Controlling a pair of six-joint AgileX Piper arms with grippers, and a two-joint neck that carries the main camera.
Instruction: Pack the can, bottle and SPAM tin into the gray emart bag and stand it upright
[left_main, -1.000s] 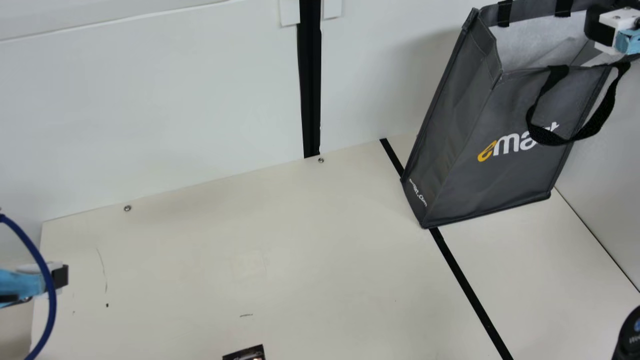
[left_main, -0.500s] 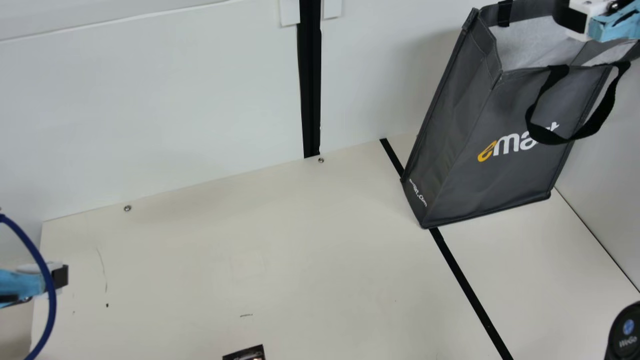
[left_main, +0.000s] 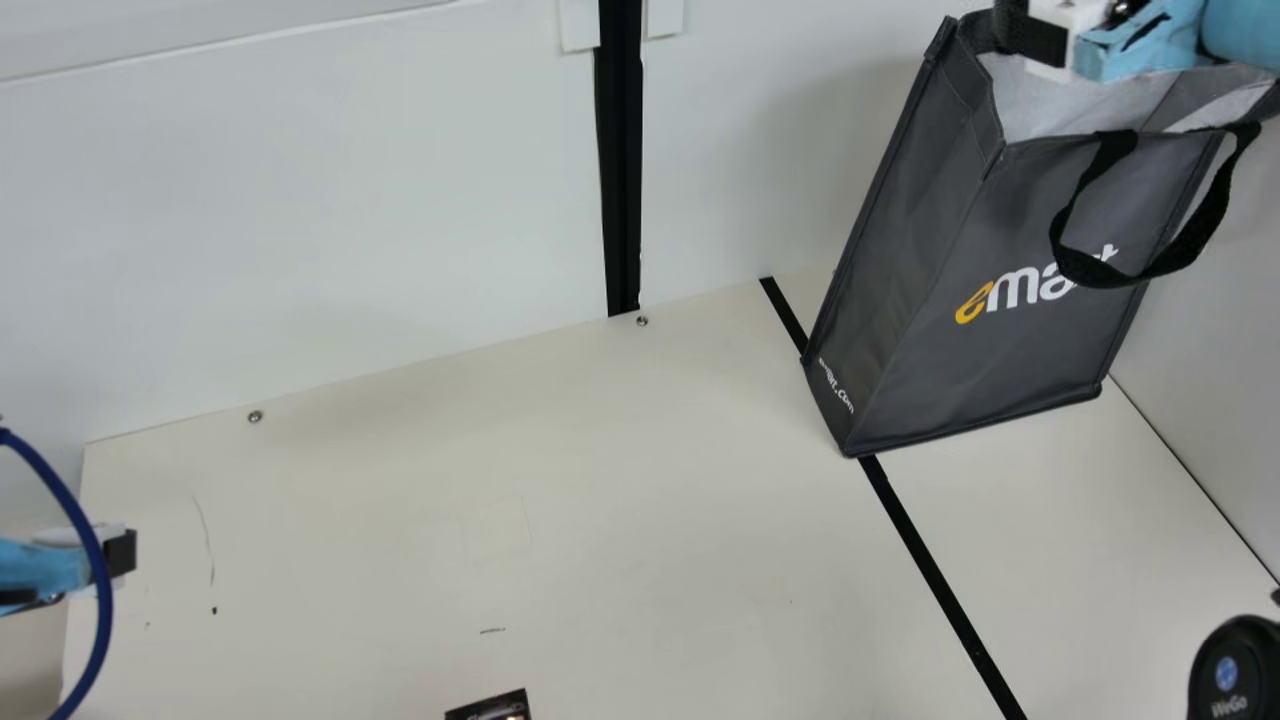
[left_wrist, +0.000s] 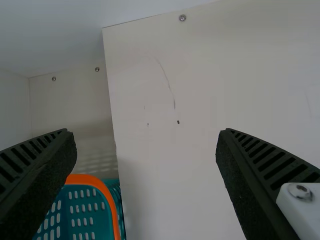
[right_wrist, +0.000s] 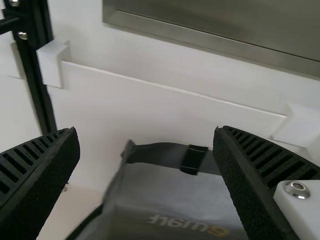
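white walls (left_main: 300, 220) | black upright strip (left_main: 622, 180) | cream table (left_main: 400, 500), black line (left_main: 933, 570) across | grey panel (right_wrist: 225, 22)

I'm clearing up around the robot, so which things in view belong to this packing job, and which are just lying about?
For the job:
- gray emart bag, standing with its top open
- right gripper, open near the bag's top

Lying about, by the task's wording:
- teal basket with an orange rim

Dark printed item, cut off: can't tell.

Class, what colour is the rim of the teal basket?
The basket's rim is orange, seen best in the left wrist view.
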